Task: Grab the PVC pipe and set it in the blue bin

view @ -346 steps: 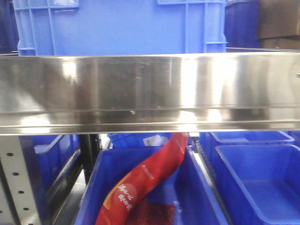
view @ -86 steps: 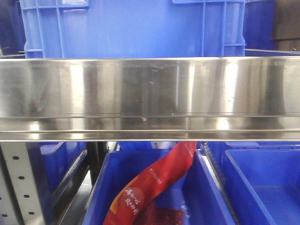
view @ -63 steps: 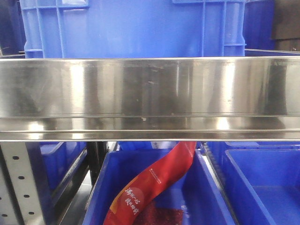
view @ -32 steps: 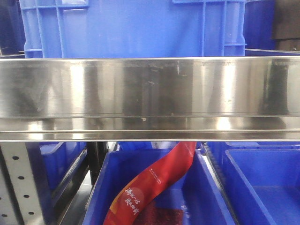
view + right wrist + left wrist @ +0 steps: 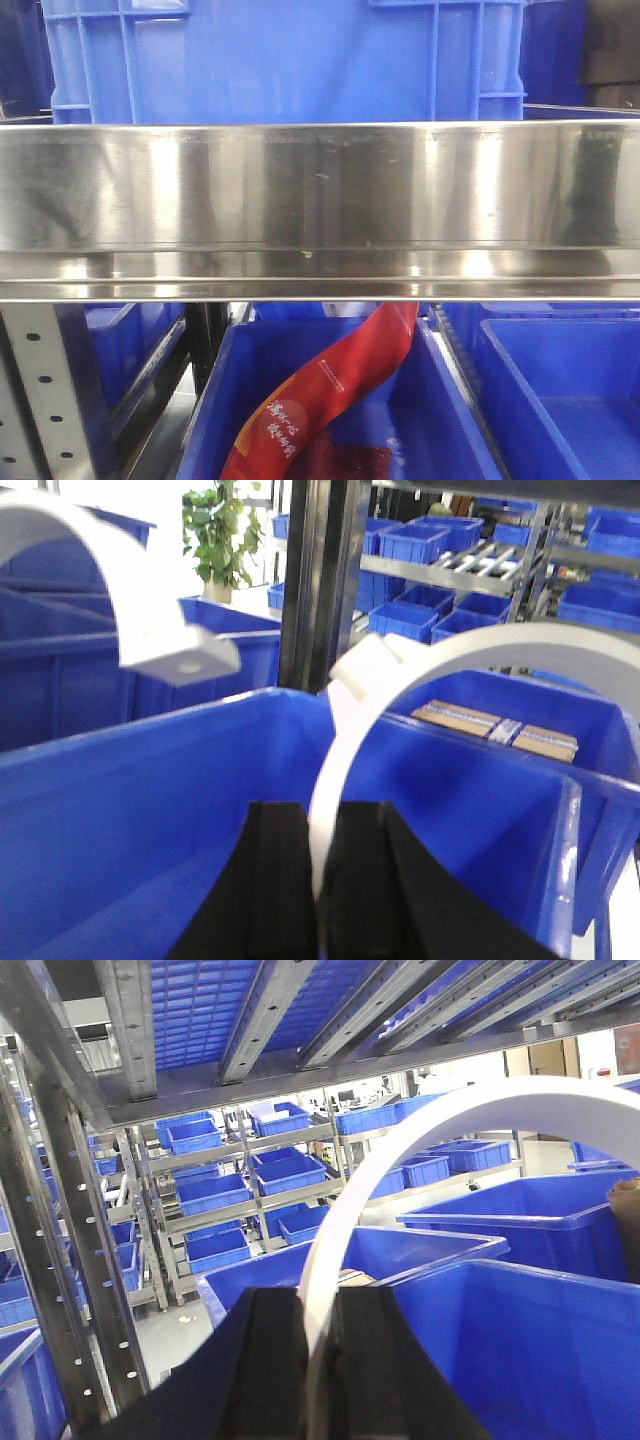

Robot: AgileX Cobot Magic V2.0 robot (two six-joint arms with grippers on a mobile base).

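**Both jaws grip curved PVC, and the right arm sits better over the bin**

The left gripper (image 5: 318, 1298) has its jaws closed narrow on a white PVC pipe (image 5: 520, 1098). The pipe's arc climbs from the jaws and sweeps rightward above a blue tub (image 5: 520, 1360). The right gripper (image 5: 322, 818) pinches a second PVC pipe (image 5: 540, 645) the same way, with its long curve also bending right. That piece hangs over the open blue bin (image 5: 130, 810), so the right arm looks nearer to a straight-down release. Neither arm shows in the front view.
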